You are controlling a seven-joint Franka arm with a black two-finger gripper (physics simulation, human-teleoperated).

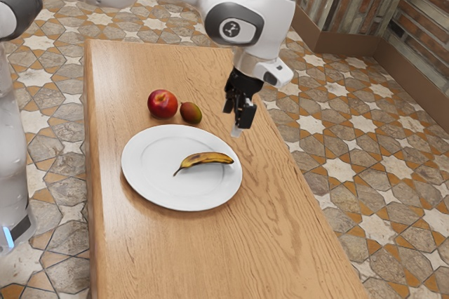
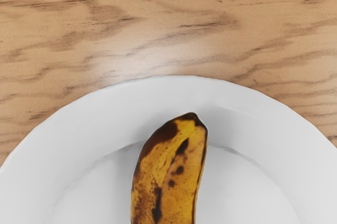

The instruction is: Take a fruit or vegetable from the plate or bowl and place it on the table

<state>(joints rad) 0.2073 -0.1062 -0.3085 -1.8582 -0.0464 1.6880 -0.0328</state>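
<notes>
My gripper [image 1: 237, 116] hangs over the table near the plate's rim on the exterior view's right, with its fingers apart and nothing between them. The white oval plate [image 1: 151, 183] holds a ripe banana [image 1: 208, 158] with brown patches, its thin stem pointing to the exterior view's left. In the wrist view the blunt dark end of the banana [image 2: 171, 176] lies close to the rim of the plate [image 2: 174, 90], below my hand. The banana and gripper are apart.
A red apple [image 1: 163, 104] and a smaller red-green fruit [image 1: 190, 112] stand side by side on the wooden table [image 1: 280, 243], just beyond the plate. The table's long edge runs past the gripper on the exterior view's right.
</notes>
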